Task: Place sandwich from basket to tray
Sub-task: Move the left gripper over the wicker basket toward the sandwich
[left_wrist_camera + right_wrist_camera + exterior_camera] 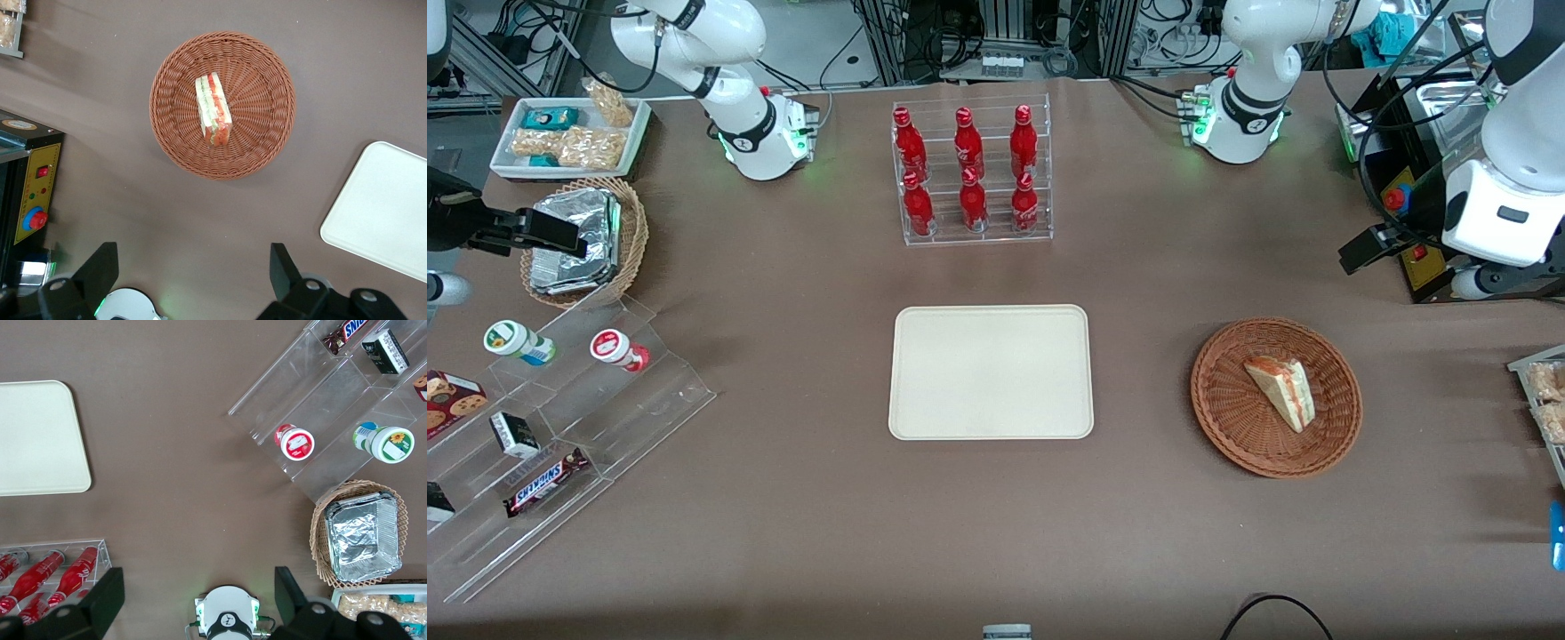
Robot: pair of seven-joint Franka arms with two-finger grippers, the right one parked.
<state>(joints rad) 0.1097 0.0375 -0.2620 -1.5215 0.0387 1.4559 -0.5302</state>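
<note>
The sandwich [1282,391], a white-bread wedge with pink-red and green layers, lies in the reddish-brown wicker basket [1227,427] toward the working arm's end of the table. The cream tray [991,372] lies bare at the table's middle, beside the basket. My left gripper [1369,247] hangs high above the table, farther from the front camera than the basket, open and empty. In the left wrist view the open gripper [193,257] is apart from the basket [173,147] with the sandwich [213,110] in it. The tray's corner [383,213] shows beside the basket. The tray also shows in the right wrist view [37,440].
A clear rack of red bottles [971,173] stands farther back than the tray. A black control box with a red button [1405,204] sits near my gripper. A stepped acrylic shelf of snacks [560,418], a tan basket of foil packets [583,240] and a white snack tray [569,133] lie toward the parked arm's end.
</note>
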